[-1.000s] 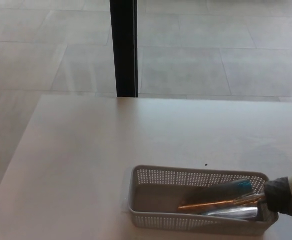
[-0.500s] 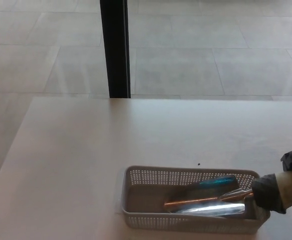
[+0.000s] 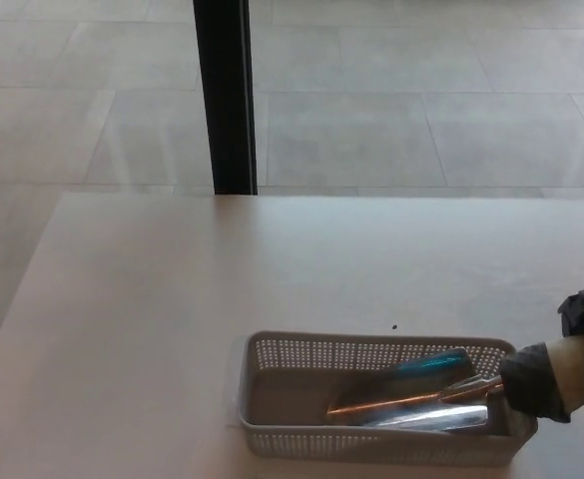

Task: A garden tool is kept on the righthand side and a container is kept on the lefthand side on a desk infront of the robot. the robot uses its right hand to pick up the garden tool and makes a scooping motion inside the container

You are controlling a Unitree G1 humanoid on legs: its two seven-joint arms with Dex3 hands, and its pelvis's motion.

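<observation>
Garden tool (image 3: 411, 407) lies low inside the basket (image 3: 272, 439) at lower centre, blade angled for scooping; the right hand (image 3: 561, 374), lower right, grips its handle.

Trowel lying blade-down inside the basket

The right hand (image 3: 571, 364) is reaching in from the right edge, gripping the handle of the trowel (image 3: 411, 404), whose shiny blade is resting inside the grey perforated basket (image 3: 371, 444). The basket is sitting near the front of the pale bench (image 3: 222, 269); a dark post (image 3: 224, 95) is standing behind.
</observation>
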